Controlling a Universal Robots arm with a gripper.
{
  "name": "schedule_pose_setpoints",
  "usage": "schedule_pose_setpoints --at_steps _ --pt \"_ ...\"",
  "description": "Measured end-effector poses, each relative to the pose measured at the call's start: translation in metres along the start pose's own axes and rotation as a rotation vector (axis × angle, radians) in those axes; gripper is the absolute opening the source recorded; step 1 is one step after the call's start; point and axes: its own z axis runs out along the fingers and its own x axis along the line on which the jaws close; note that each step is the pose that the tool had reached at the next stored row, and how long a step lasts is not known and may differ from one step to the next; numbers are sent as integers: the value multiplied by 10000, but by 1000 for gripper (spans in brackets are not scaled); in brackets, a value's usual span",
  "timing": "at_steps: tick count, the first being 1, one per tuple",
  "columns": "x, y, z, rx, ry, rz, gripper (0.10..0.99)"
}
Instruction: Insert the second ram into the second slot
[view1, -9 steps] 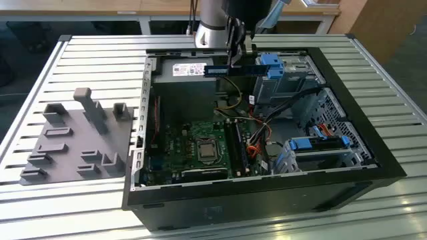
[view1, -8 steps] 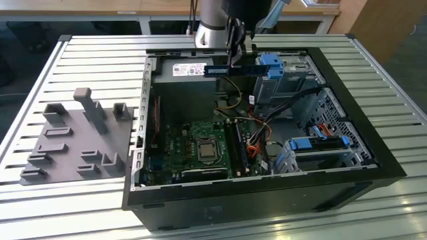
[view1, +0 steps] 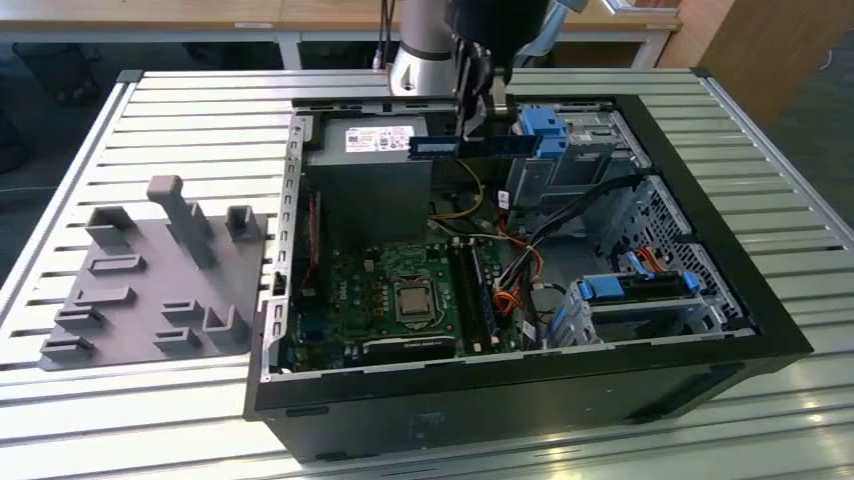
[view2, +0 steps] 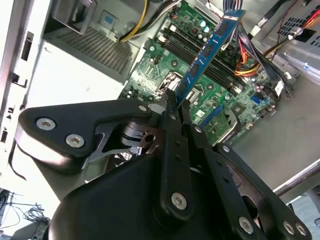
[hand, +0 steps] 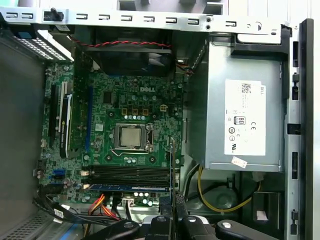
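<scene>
Holds second ram (view1: 434, 146) pinched tight in gripper (view1: 478, 125), upper centre of exterior view; judged light, stiff, chip-fragile, best gripped by bare edges.

Overall: bright, even light from above, with soft shadows.
Glare: pale streaks shine on the slatted bench (view1: 747, 430) at its near edge in the exterior view.
Shade: the computer case (view1: 534, 410) is dimmer inside than the bench around it.
Washout: the power supply (view2: 75, 85) turns almost white in the second wrist view.
Dark mass: the gripper (view2: 176, 102) is black, with faint sheen; the second ram (view2: 210, 50) above it is vivid blue.
Recess: the fan (hand: 130, 55) sits in deep shadow in the first wrist view.
</scene>
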Motion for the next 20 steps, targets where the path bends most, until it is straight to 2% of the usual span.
schedule_pose_setpoints --at_steps 7,10,20 --pt "125 4 -1 -1 23 14 141" --pt "140 4 5 16 31 177 141" --pt "141 2 44 60 25 1921 141"
